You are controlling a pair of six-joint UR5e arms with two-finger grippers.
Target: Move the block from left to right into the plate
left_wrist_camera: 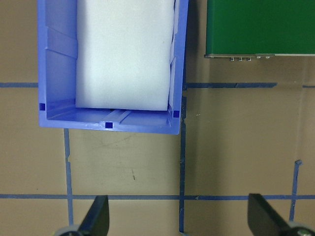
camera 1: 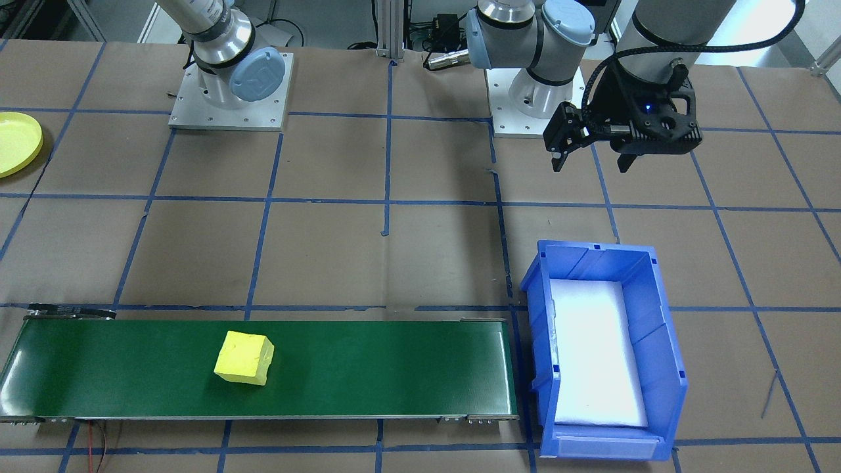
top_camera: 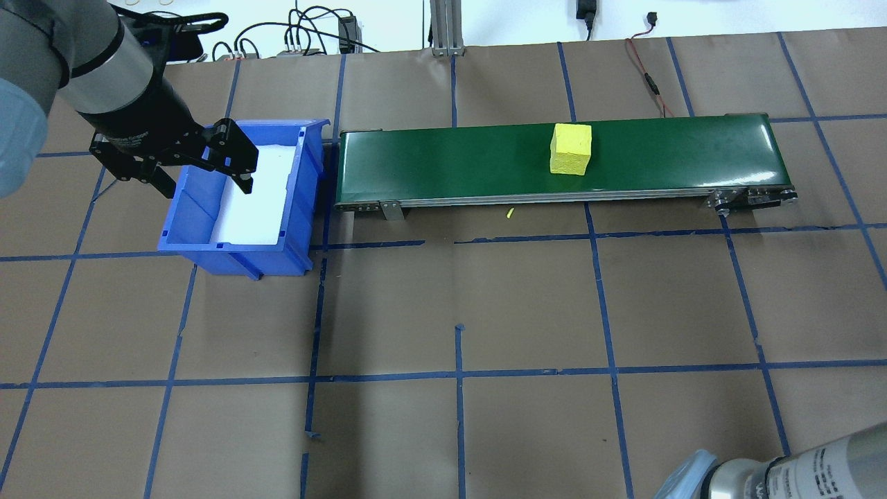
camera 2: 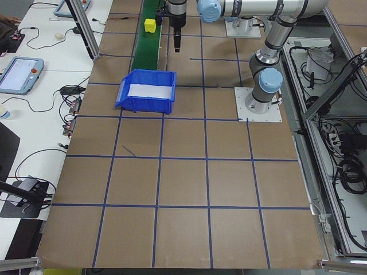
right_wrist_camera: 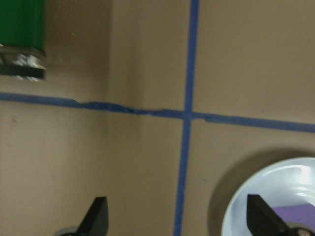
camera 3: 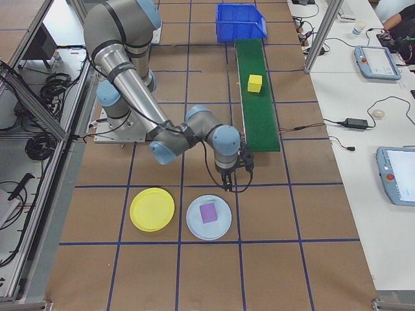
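Yellow foam-looking block (camera 1: 244,358) is sitting on the green conveyor belt (camera 1: 368,374), low in the front-facing frame and a bit left of the belt's middle, with nothing touching it. Off the belt's right end in that same view is the blue bin (camera 1: 660,328) with a white pad on its floor, just beside the belt but not on it. Further up the frame, the left gripper (camera 1: 594,161) hangs over bare brown paper above the bin, fingers spread wide and holding nothing; its own wrist camera shows both fingertips (left_wrist_camera: 98,216) far apart at the bottom edge with the bin's near wall up ahead. The yellow plate (camera 1: 16,141) is cut off at the far left edge of the front-facing frame, well apart from the block. In the right-side view it sits in the lower middle of the frame, right next to a pale blue plate (camera 3: 209,217) that has a small purple cube (camera 3: 208,212) on it. The right gripper (camera 3: 232,179) hovers just above that pale blue plate, between it and the near end of the belt. Its wrist camera shows the two fingertips (right_wrist_camera: 98,216) set wide apart with nothing between them, and the pale plate's rim poking into the lower right corner.
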